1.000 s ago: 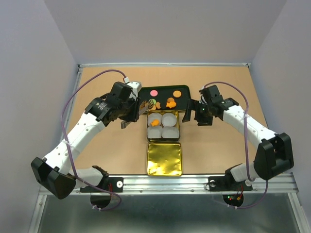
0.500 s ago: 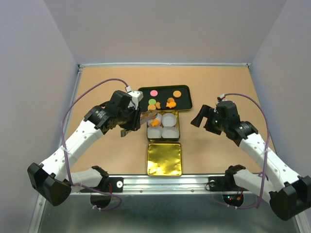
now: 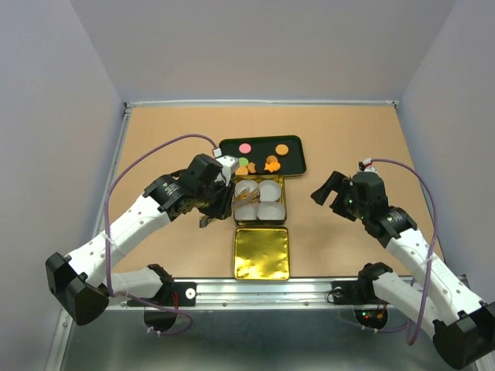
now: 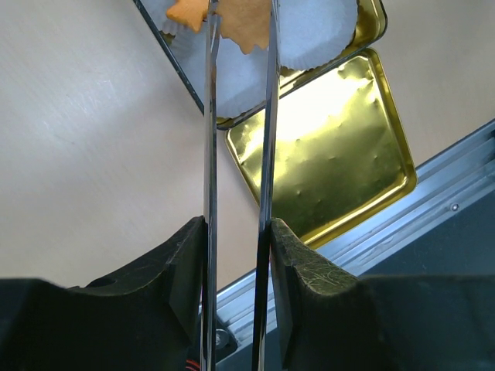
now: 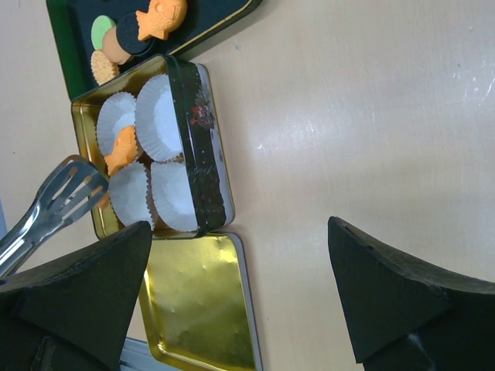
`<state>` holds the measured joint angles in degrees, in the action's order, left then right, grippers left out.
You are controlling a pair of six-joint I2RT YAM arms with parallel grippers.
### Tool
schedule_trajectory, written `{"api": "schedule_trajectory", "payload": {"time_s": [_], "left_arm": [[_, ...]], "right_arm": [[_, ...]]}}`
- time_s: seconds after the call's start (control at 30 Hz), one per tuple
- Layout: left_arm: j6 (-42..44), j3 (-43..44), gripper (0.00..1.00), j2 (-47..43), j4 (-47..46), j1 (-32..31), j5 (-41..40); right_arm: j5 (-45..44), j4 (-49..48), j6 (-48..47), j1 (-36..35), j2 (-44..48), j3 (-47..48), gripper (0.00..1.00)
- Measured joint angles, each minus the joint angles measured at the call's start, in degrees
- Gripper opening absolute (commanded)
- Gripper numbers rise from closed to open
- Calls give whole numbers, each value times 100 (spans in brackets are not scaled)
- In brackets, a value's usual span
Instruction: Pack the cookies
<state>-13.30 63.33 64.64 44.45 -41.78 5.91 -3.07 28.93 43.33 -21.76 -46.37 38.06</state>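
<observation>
The cookies lie on a black tray (image 3: 298, 162): a pink one (image 3: 245, 148), a round orange one (image 3: 282, 149), a green one (image 3: 243, 161) and a fish-shaped orange one (image 5: 158, 17). One orange cookie (image 5: 122, 149) rests among the white paper cups (image 5: 165, 116) in the gold tin (image 3: 285, 202). My left gripper (image 3: 212, 199) (image 4: 236, 232) is shut on metal tongs (image 4: 209, 154) (image 5: 56, 202), whose tips reach over the tin's left cups. Orange cookie pieces (image 4: 236, 22) show at the tips; whether the tongs grip one I cannot tell. My right gripper (image 3: 331, 192) (image 5: 240, 226) is open and empty, right of the tin.
The tin's gold lid (image 3: 261, 252) (image 4: 332, 147) (image 5: 201, 309) lies upside down just near of the tin. A metal rail (image 3: 263, 290) runs along the table's near edge. Walls close the table's back and sides.
The left arm carried the tongs from the tray's left end down over the tin's left cups. The right arm drew back from the tray, to the right and nearer.
</observation>
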Motion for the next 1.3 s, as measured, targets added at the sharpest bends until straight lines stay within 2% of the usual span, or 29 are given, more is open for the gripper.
{"api": "schedule_trajectory", "payload": {"time_s": [0.53,0.87,1.03,1.3], "left_arm": [[-824,-249,30,-24,334,-214,-516],[-931,-376,30,-144,348,-227,-507],[-931,-376,33,-208,343,-229,-459],[-931,-437,43,-262,334,-249,-417]], "right_arm": [[-146,-48,57,0,-17,-57,100],[-262,-68,140,0,-46,-232,100],[-317,-72,151,0,-55,-234,100],[-404,-72,162,0,-66,-234,100]]}}
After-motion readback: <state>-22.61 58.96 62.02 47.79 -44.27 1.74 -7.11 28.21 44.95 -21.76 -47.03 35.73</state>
